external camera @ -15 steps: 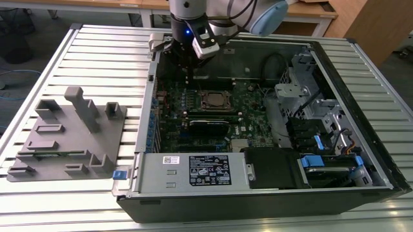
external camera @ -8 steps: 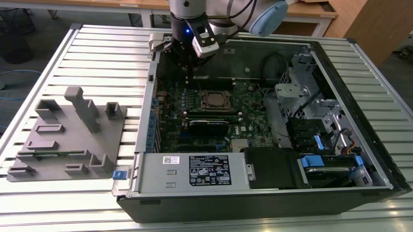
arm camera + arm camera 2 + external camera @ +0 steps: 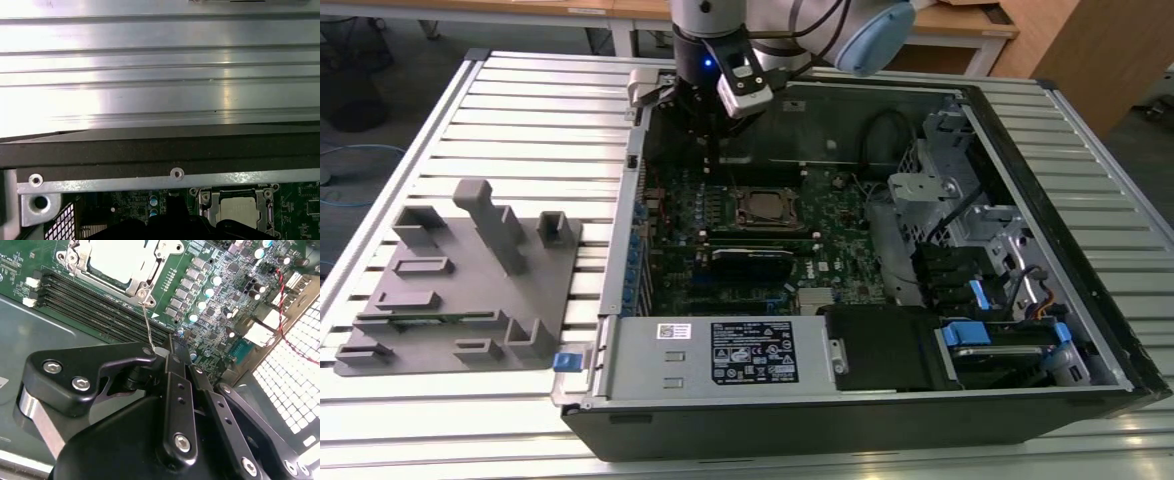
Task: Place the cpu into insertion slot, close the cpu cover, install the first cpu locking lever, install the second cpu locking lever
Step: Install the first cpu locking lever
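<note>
Exterior view, from its left to its right.

- Grey fixture tray [image 3: 454, 280] lies on the slatted desk [image 3: 400, 420], just beside the open PC case [image 3: 854, 430].
- Hand [image 3: 704, 128] hangs inside the case at its far edge, over the green motherboard [image 3: 680, 270].
- Insertion slot [image 3: 740, 212] sits a little toward the exterior view's right of the hand. The cpu [image 3: 770, 207] lies in it, silvery top up.

Wrist views.

- The cpu cover [image 3: 206, 210] appears to lie down flat, framing the chip.
- A thin wire locking lever [image 3: 145, 322] rises from a socket corner up to the fingertips [image 3: 142, 359].
- Fingers are drawn together at the lever's free end. Whether they pinch the wire or only bear against it, I cannot tell.

Progress, as judged.

- Chip placed: done.
- Cover closed: looks done.
- First lever: at the fingertips, raised off the board and not latched.
- Other lever: state not legible.
</note>
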`<state>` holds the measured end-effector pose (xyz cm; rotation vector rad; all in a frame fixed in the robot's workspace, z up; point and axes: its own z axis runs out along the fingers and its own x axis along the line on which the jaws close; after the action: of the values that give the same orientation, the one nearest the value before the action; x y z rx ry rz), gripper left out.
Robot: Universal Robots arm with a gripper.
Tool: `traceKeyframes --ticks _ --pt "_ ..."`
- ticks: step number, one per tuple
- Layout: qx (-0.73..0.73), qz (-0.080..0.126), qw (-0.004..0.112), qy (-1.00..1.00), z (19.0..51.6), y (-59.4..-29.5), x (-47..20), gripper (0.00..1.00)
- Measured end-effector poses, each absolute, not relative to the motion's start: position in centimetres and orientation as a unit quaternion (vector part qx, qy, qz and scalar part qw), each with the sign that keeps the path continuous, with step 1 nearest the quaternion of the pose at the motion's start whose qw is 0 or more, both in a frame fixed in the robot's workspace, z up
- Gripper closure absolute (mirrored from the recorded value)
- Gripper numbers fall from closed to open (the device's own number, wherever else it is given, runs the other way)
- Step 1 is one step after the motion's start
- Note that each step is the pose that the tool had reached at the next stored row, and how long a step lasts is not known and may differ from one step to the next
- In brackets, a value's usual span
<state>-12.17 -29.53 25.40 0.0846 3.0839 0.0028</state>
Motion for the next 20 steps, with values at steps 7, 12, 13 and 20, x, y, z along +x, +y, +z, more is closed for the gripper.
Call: traceKeyframes --ticks 7,12,13,20 --pt "0.027 0.001 0.028 0.999 25.4 -29.5 -11.0 0.89" --pt "0.027 0.001 0.028 0.999 25.4 -29.5 -9.9 0.89" --pt "0.027 0.001 0.028 0.999 25.4 -29.5 -9.7 0.89" --pt "0.027 0.001 0.028 0.999 25.4 -29.5 -9.4 0.89"
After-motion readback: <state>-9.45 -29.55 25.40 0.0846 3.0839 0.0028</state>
